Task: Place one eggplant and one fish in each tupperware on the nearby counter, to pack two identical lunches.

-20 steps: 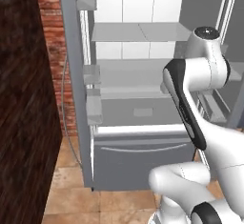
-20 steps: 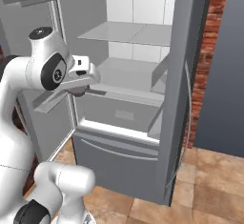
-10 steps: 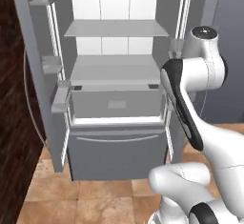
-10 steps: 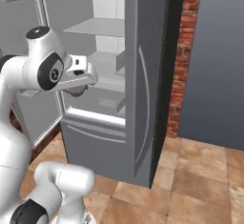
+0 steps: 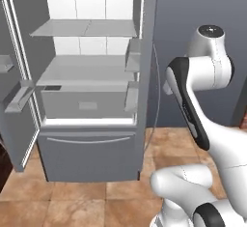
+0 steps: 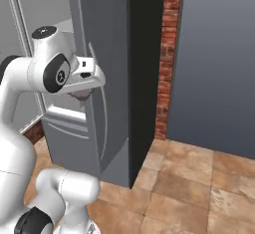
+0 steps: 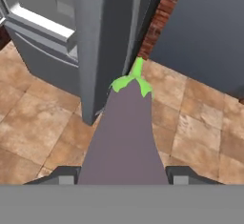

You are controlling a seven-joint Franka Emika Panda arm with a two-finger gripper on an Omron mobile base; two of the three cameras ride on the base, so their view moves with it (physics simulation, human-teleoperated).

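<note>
- Off to the left of the jaws: the tall grey fridge [image 5: 91, 100] with its doors swung open, pale shelves [image 5: 84, 28] and a drawer front at the bottom. From the hand view I can't spot any fish or tubs on what's visible of those shelves, so no idea where they are.
- Right at the jaws: the dull mauve-brown eggplant with the bright green stem cap [image 7: 125, 137] is clamped between the two dark tips of the gripper [image 7: 125, 176]. The jaws sit partway closed around its fat end, and the stem pointing away from the hand, out over the brown tiled floor [image 7: 190, 127]. In the right base view you can see it as a small dark lump [image 6: 79, 95] tucked under the white hand, just beside the edge of the grey fridge door [image 6: 107, 73].
- Right of the jaws: a red brick strip of wall [image 6: 167, 54], then a plain dark grey panel [image 6: 214, 63].
- What could bite here: no counter or tupperware anywhere in sight, so there's probably a fair bit of travel left. The eggplant is rounded and looks slick, held only at one end, so a sharp swing could let it slide out onto the tiles. The hand is also really close to that door edge, and clipping it could knock the eggplant loose.
</note>
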